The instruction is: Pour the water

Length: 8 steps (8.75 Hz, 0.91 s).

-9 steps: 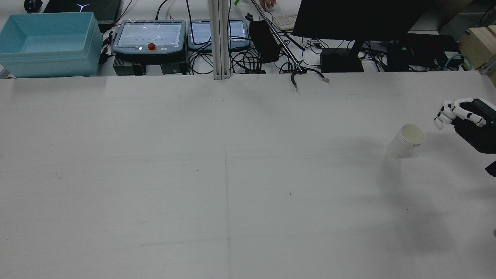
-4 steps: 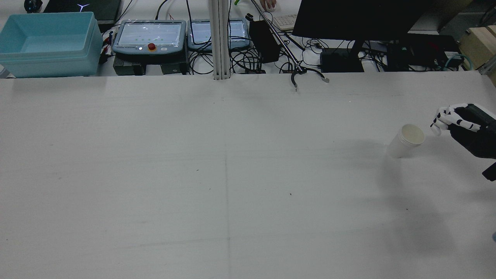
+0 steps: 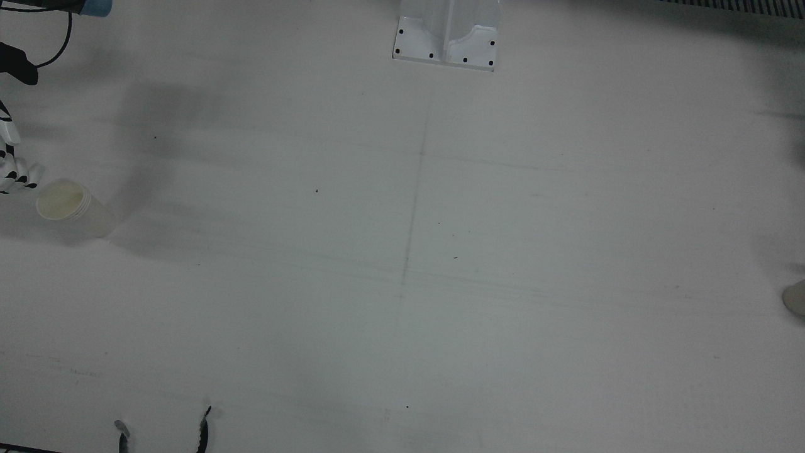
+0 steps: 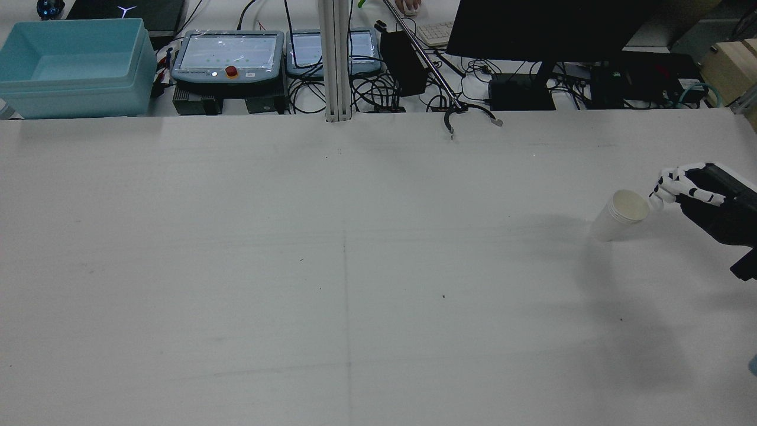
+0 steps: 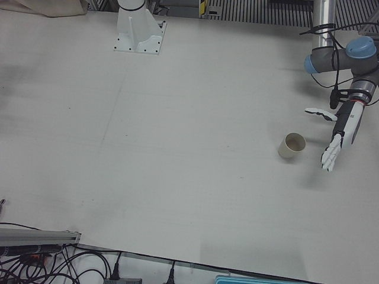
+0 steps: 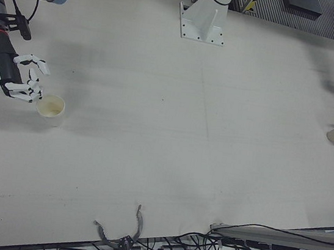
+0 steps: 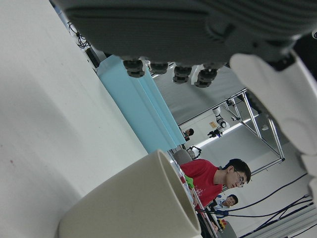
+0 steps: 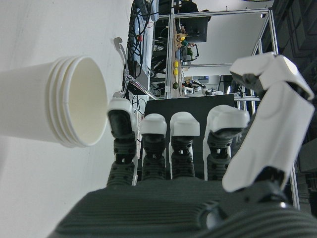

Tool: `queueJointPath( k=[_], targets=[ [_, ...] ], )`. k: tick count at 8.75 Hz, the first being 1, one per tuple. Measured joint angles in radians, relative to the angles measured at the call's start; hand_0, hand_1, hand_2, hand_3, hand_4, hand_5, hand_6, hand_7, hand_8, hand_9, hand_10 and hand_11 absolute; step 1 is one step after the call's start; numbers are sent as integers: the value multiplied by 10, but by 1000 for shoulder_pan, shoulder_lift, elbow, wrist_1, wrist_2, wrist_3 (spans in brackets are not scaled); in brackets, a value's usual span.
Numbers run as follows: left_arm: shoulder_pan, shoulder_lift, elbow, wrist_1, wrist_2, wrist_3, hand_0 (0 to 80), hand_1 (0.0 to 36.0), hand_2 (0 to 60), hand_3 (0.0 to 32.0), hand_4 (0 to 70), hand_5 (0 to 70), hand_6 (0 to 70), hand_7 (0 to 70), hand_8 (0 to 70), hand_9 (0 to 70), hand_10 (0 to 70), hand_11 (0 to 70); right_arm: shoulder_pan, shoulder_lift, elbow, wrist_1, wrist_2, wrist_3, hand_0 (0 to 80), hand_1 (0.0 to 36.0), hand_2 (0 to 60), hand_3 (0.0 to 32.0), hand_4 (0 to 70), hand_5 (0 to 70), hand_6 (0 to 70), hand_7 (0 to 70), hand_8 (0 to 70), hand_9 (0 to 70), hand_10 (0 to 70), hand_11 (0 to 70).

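Beside right hand (image 4: 704, 198) | paper cup (image 4: 621, 214); white, ribbed rim, upright

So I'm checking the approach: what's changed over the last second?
The right hand has moved down and in toward the right cup; its fingertips are now at the rim. It is not gripping the cup, which stands where it was. Nothing else on the table has changed.

Rear view high behind table (image 4: 355, 266), front view overhead, hand views close, sideways
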Motion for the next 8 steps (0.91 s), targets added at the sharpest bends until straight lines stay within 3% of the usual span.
queueJointPath(
  k=[4, 8],
  targets=[
    [27, -11, 29, -5, 2, 97, 423, 86, 176, 0, 94, 24, 36, 78, 27, 1, 23, 43, 0, -22, 13, 1, -2, 0, 489, 126, 386, 0, 624, 499, 584, 655, 514, 686, 410, 575],
    [38, -13, 29, -5, 33, 193, 430, 87, 172, 0, 111, 27, 47, 83, 24, 2, 30, 53, 2, -45, 21, 2, -13, 0, 487, 125, 373, 0, 584, 474, 564, 637, 505, 675, 417, 585]
  ],
)
